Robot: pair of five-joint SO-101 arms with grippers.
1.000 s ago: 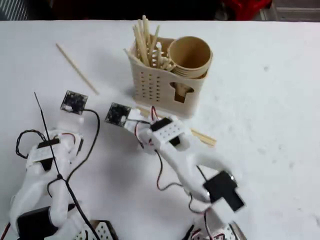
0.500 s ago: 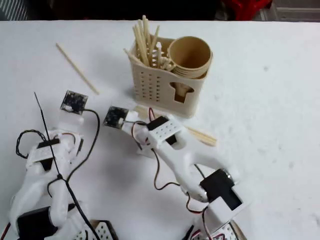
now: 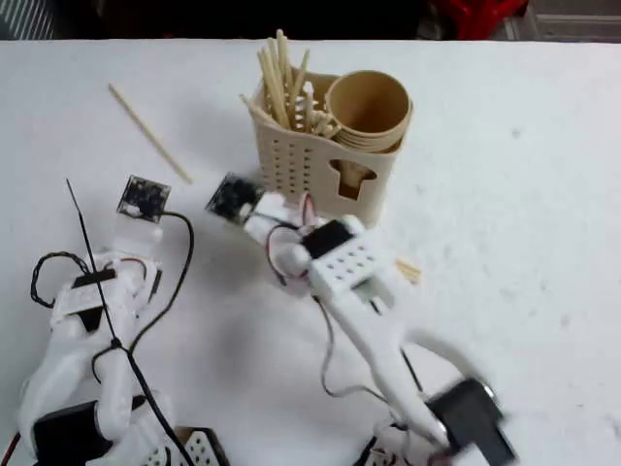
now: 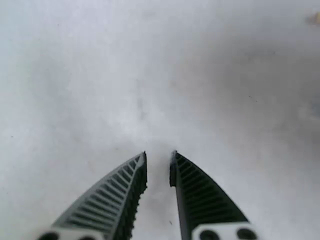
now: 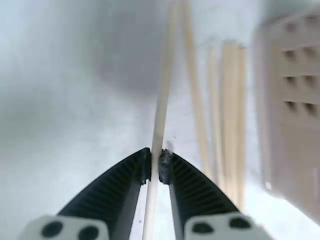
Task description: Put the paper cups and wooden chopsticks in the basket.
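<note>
While right claw (image 5: 155, 167) pinches chopstick (image 5: 165, 90) beside basket (image 3: 310, 167), upper centre of high view, left claw (image 4: 158, 167) slightly spread, empty. Chopstick light, stiff, slick; mid-shaft grip probably steadiest.

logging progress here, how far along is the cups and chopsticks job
Done: paper cups and a bunch of chopsticks stand in the basket. In hand: the right jaws are shut on one chopstick beside it. Left: several chopsticks lying by the basket and a lone chopstick farther out.
</note>
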